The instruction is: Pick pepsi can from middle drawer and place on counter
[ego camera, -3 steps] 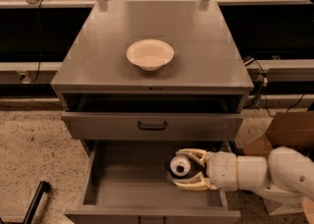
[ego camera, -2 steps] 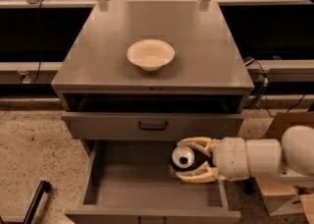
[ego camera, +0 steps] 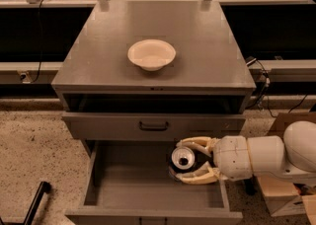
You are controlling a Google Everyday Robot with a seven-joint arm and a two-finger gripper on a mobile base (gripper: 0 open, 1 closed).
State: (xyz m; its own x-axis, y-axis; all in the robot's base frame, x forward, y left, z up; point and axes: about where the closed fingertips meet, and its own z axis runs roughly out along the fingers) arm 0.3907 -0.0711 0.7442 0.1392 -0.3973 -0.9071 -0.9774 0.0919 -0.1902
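The single camera view looks down on a grey cabinet. Its arm comes in from the right, and the gripper (ego camera: 180, 161) sits over the right part of the open middle drawer (ego camera: 129, 185), just below the closed drawer front (ego camera: 108, 126) with its dark handle (ego camera: 153, 126). The two cream fingers (ego camera: 197, 143) are curled around the pepsi can (ego camera: 183, 158), one on its far side and one on its near side, pinching it between them. The can stands upright, silver top and pull tab facing up, inside the drawer's outline. Whether its base touches the drawer floor or hangs just above it cannot be told. The rest of the drawer floor shows bare grey. The closed drawer front and the dark open slot above it lie between the can and the counter (ego camera: 197, 26). On the counter a white bowl (ego camera: 151, 54) sits near the middle, toward the front edge. A brown cardboard box (ego camera: 286, 120) stands right of the cabinet, behind the white arm (ego camera: 276, 156), and dark cables (ego camera: 260, 77) hang at the cabinet's right side. A black bar (ego camera: 34, 203) lies on the speckled floor (ego camera: 29, 145) at lower left.
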